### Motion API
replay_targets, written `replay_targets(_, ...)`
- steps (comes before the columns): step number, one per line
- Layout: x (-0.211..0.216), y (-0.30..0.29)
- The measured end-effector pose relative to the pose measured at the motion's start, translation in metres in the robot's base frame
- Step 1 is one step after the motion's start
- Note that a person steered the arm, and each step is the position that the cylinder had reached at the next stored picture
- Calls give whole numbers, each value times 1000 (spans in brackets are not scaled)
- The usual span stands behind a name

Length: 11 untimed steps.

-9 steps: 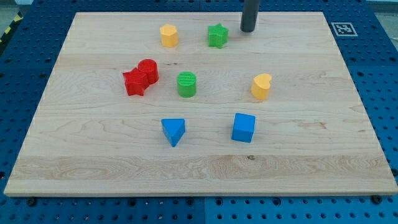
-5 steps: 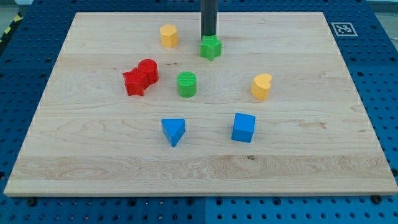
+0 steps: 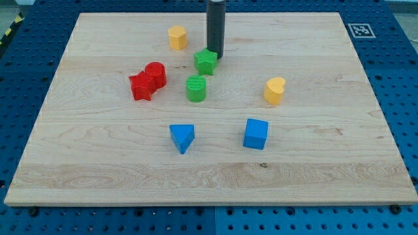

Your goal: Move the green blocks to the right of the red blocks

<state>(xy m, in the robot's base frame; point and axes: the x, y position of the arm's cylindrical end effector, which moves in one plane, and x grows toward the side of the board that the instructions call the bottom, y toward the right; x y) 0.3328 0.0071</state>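
Your green star block (image 3: 206,62) sits in the far half of the board, a little left of centre, and just nearer than it, almost touching, stands the green cylinder (image 3: 196,88). Both greens already lie to the right of the red pair: the red cylinder (image 3: 155,73) and the red star block (image 3: 141,86) are pressed together over on the left, with a small gap between them and the green cylinder.

The relation you need to watch is this: my tip (image 3: 215,56) is at the far-right edge of the green star, touching it or very nearly so. From there a push sends the star toward the near left, that is, onto the green cylinder and on toward the reds. I judge the star is close enough to the cylinder that any further push on this line would shove both along together.

There are no fingers on this rig to open or close; the rod is bare and holds nothing, only leaning on the star's side.

Further out, a yellow block (image 3: 176,36) lies far-left of the star, a yellow heart-like block (image 3: 275,90) well to the right, and the blue wedge (image 3: 182,137) and blue cube (image 3: 256,134) sit nearer, clear of the line.
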Motion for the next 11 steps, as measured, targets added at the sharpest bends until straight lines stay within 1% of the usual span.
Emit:
replay_targets(1, 0, 38)
replay_targets(2, 12, 46)
replay_targets(4, 28, -33)
replay_targets(5, 40, -53)
replay_targets(6, 43, -44)
replay_targets(7, 48, -12)
replay_targets(8, 72, 9)
replay_targets(9, 92, 12)
replay_targets(10, 96, 5)
replay_targets(11, 96, -26)
